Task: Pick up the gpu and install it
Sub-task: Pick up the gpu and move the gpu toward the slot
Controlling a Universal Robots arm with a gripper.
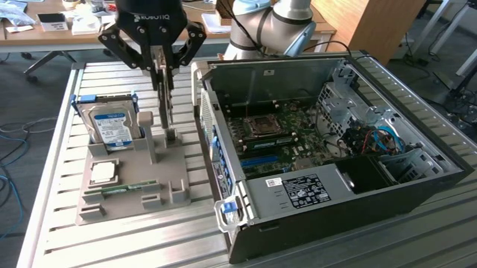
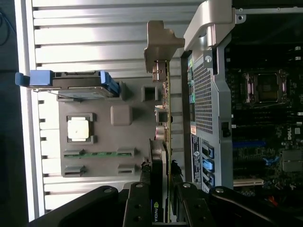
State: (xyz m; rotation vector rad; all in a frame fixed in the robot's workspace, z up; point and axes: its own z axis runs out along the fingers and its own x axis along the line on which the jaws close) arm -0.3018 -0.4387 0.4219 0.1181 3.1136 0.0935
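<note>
- One hard drive (image 1: 111,127) stands upright in the grey holder (image 1: 127,195), at the exterior view's left; best steered clear of.
- Gripper (image 1: 162,70), fingers partly closed, pinches the gpu (image 1: 167,109) upright over the holder; it should travel vertical.
- Open computer case (image 1: 335,223) stands just beside, on the right; its near wall needs minding.

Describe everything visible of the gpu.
The gpu is a thin flat card seen edge-on, dark board with a silvery metal bracket at one end. It hangs upright, pinched by the gripper, over the grey holder tray beside the open computer case. Whether its lower end touches the tray is unclear.
</note>
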